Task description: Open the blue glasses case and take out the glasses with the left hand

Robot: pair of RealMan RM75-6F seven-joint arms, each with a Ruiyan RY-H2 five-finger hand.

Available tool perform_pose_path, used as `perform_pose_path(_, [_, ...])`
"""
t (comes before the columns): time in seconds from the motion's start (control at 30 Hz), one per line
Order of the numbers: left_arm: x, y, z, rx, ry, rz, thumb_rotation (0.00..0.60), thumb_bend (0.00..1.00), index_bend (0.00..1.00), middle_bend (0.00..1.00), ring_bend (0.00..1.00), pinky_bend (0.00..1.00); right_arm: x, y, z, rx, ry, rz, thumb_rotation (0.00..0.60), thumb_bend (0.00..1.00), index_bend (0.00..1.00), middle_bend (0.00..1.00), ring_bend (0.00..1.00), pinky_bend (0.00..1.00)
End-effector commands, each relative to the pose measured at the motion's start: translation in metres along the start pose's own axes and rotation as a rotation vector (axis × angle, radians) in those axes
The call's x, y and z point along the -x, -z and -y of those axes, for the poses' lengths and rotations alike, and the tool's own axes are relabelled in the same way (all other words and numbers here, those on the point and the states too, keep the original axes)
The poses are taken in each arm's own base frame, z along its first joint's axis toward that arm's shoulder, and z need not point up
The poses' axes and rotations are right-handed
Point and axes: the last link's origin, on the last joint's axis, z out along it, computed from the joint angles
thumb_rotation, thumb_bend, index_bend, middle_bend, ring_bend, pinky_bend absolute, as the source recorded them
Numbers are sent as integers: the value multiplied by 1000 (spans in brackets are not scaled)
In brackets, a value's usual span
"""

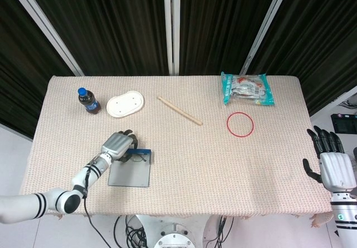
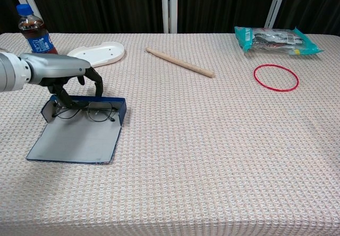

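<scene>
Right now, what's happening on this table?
The blue case lies open with its lid flat on the cloth. The left hand is at its back wall, thumb inside and fingers at the back edge; the glasses sit in the case. I can't tell whether the hand grips anything. The right hand hangs open off the table's right edge, holding nothing.

No lettering can be read: the label on the cola bottle [image 2: 33, 36] and the print on the teal snack packet [image 2: 276, 39] are too small and blurred.
</scene>
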Motion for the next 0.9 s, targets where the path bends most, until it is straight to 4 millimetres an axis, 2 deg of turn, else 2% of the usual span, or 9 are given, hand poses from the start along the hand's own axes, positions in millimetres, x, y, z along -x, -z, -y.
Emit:
perform_pose_path(0.03, [-2, -1, 0, 2, 10, -6, 600, 432, 411, 212, 67, 231, 0, 0, 0, 1, 1, 0, 600, 378, 0, 18, 0, 0])
perform_pose_path(0.43, [-11, -1, -2, 15, 33, -78, 600, 432, 441, 224, 67, 227, 2, -2, -3, 7, -3, 6, 600, 378, 0, 18, 0, 0])
perform_pose_path(0.9, [-14, -3, -2, 36, 9, -299, 600, 433, 468, 234, 67, 210, 3, -2, -3, 10, -3, 10, 600, 378, 0, 18, 0, 0])
